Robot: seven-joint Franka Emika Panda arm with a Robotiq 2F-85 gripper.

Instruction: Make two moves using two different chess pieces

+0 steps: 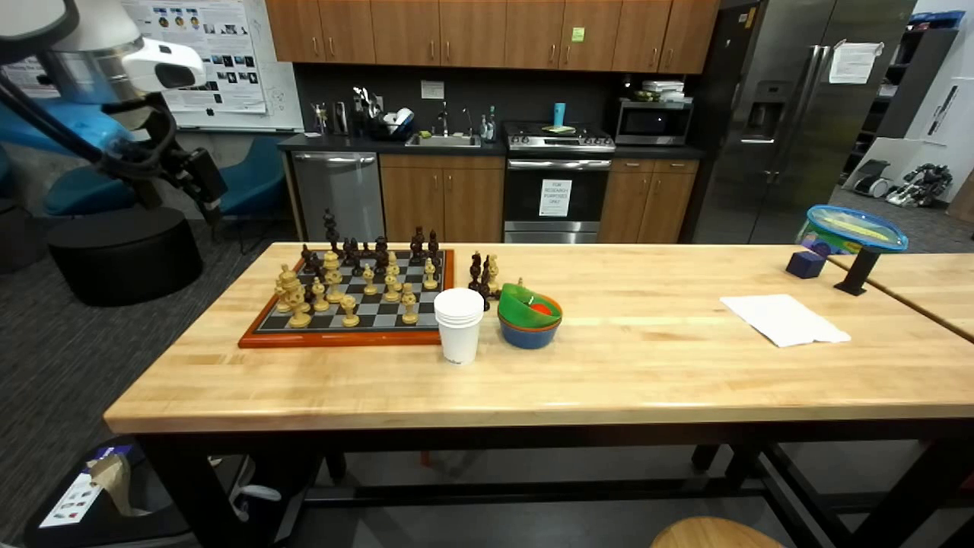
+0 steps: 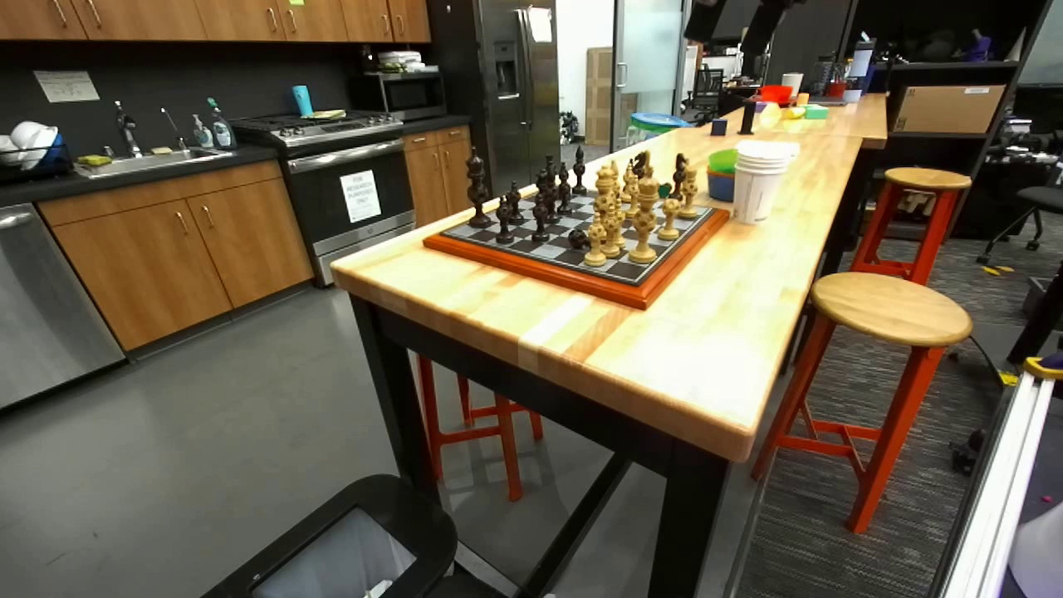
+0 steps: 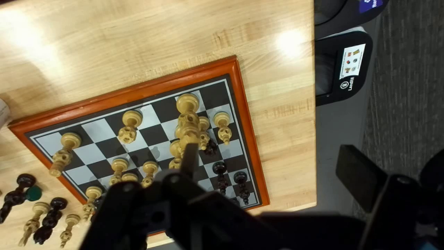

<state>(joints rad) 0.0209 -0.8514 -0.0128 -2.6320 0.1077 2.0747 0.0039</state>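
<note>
Broadly, one long pale wooden desk [image 1: 647,365] across both exterior views. Then one robot arm [image 1: 95,76] at the upper left in an exterior view, and at least three stools [image 2: 890,307] beside the desk. On the desk near one end, one chessboard [image 3: 131,89] with a reddish-brown frame. Higher up, well apart from the chessboard in both exterior views, fingers [image 3: 362,180] spread wide, released. Near the chessboard, one pile of bowls [image 1: 526,336], green tilted on top, and one stack of white cups [image 1: 459,331].

Smallest, the chess pieces [image 3: 189,118] on the chessboard: mostly upright, long axes vertical, heads up; slanted in the wrist view, bases toward its top, heads toward its bottom. Three pale ones along one edge; beyond those, too overlapped to count. One dark piece [image 2: 579,239] low among the pale, cannot tell whether standing or tipped. Off the chessboard, near the bowls, two pale pieces [image 3: 67,229] and at least two dark ones [image 3: 50,218], upright.
</note>
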